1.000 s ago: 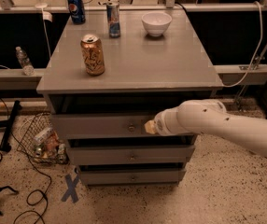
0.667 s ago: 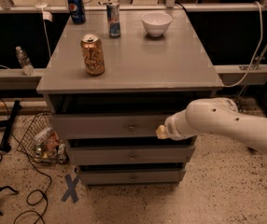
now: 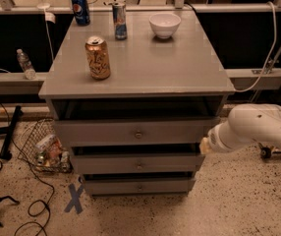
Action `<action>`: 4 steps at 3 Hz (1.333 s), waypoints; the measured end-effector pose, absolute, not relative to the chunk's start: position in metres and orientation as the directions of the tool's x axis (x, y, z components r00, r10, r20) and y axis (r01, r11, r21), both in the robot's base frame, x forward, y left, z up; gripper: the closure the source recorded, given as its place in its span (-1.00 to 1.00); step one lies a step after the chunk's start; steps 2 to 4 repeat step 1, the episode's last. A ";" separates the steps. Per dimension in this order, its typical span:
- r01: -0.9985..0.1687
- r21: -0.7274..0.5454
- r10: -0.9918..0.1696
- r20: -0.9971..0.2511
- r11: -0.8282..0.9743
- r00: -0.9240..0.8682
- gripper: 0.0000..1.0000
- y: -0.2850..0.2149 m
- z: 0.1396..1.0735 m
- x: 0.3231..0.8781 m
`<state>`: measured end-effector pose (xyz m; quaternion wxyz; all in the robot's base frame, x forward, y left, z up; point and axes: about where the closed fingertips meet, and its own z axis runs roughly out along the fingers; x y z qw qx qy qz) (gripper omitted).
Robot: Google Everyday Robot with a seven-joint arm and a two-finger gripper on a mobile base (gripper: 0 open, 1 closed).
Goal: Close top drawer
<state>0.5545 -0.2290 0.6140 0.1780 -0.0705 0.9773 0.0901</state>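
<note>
The top drawer is the uppermost of three grey drawers in the grey cabinet, with a small round metal knob mid-front. Its front stands a little out from the cabinet, with a dark gap above it under the cabinet top. My gripper is at the end of the white arm that comes in from the right. It sits at the right end of the drawers, level with the gap between the top and middle drawer, off to the side of the top drawer's front.
On the cabinet top stand an orange can, a blue can, a slim can and a white bowl. A wire basket of trash sits on the floor at left, with cables and a blue tape cross.
My gripper has drawn back to the right, from near the top drawer's knob to past the drawer's right end. The drawer front has not visibly shifted.
</note>
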 end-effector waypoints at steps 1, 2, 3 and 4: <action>-0.063 0.130 -0.016 -0.335 0.989 -0.942 1.00 -0.287 0.609 0.563; -0.063 0.130 -0.016 -0.335 0.989 -0.942 1.00 -0.287 0.609 0.563; -0.063 0.130 -0.016 -0.335 0.989 -0.942 1.00 -0.287 0.609 0.563; -0.063 0.130 -0.016 -0.335 0.989 -0.942 1.00 -0.287 0.609 0.563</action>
